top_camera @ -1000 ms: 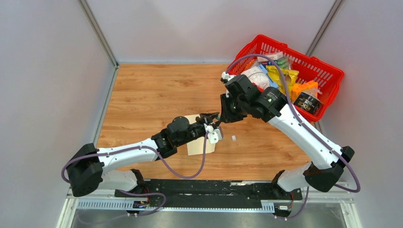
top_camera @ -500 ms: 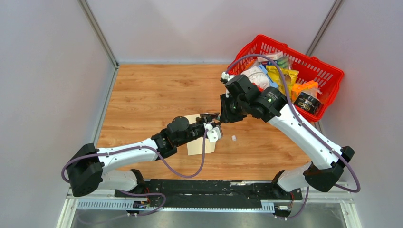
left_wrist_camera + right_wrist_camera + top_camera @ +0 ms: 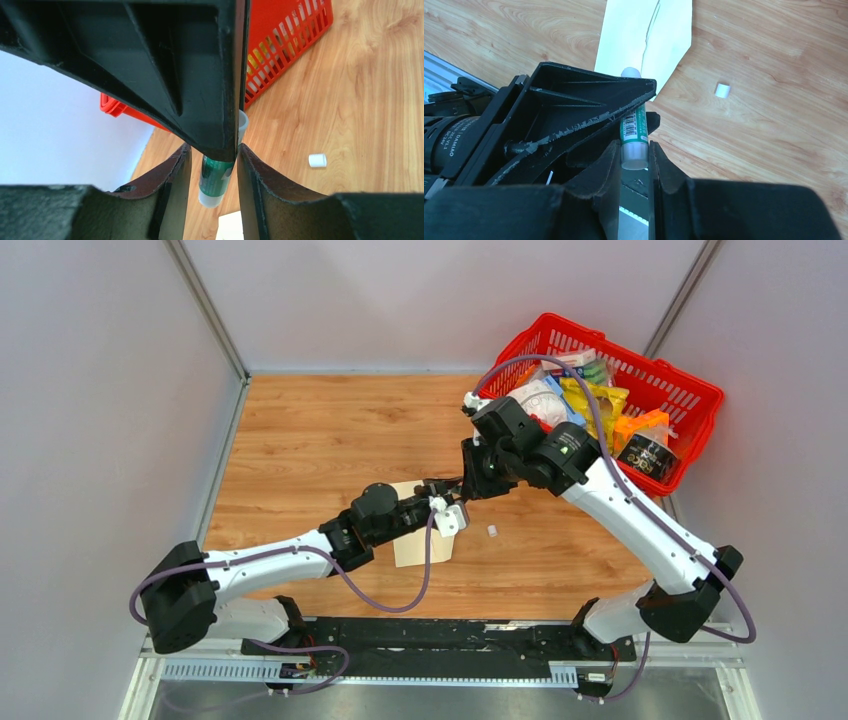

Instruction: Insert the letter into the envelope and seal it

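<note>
The pale cream envelope (image 3: 421, 547) lies flat on the wooden table under the left arm, and shows in the right wrist view (image 3: 644, 30) and as a corner in the left wrist view (image 3: 231, 226). The letter is not in view. A green glue stick (image 3: 633, 132), uncapped, is held above the envelope. My right gripper (image 3: 634, 146) (image 3: 466, 487) is shut on its grey end. My left gripper (image 3: 212, 150) (image 3: 446, 492) meets it head-on, its fingers either side of the stick's other end (image 3: 215, 182) with small gaps. The white cap (image 3: 491, 531) lies on the table to the right.
A red basket (image 3: 690, 392) full of packets and a dark tin stands at the back right, close behind the right arm; its wall shows in the left wrist view (image 3: 280, 45). Grey walls close the table at left, back and right.
The right gripper with the glue stick has hardly moved. The envelope and the cap have not moved.
</note>
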